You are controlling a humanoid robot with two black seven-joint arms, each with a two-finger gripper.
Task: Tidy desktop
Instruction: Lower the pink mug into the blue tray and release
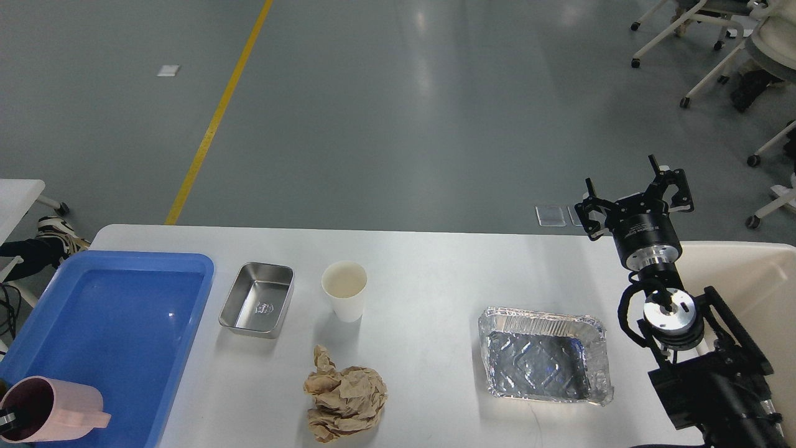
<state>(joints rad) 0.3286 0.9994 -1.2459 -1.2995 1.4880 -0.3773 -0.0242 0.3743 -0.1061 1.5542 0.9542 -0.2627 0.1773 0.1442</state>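
The white desktop (429, 274) carries a small steel tray (257, 299), a white paper cup (344, 290), a crumpled brown paper ball (344, 394) and a foil tray (544, 363). A pink mug (59, 417) lies tilted, mouth to the left, over the near left corner of the blue tray (118, 323). Only a fingertip of my left gripper (5, 420) shows at the view's edge, pinching the mug's rim. My right gripper (635, 188) is open and empty, raised over the far right edge of the desktop.
A cream-coloured bin (746, 274) stands at the right end of the desktop, behind my right arm. Office chairs stand on the floor at the far right. Another white table's corner shows at the far left.
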